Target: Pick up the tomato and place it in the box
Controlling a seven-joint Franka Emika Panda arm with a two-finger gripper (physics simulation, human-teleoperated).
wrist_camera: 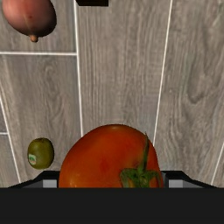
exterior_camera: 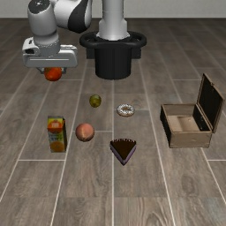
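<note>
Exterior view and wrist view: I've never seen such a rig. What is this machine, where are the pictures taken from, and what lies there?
It is a simulated robot arm with a two-finger gripper. One picture looks at it from the front and above; the other comes from a camera on the hand. The gripper is shut on a tomato. On the floor lie a juice carton, a peach, a green fruit, a doughnut, a slice of chocolate cake and an open wooden box, where the tomato should go.
</note>
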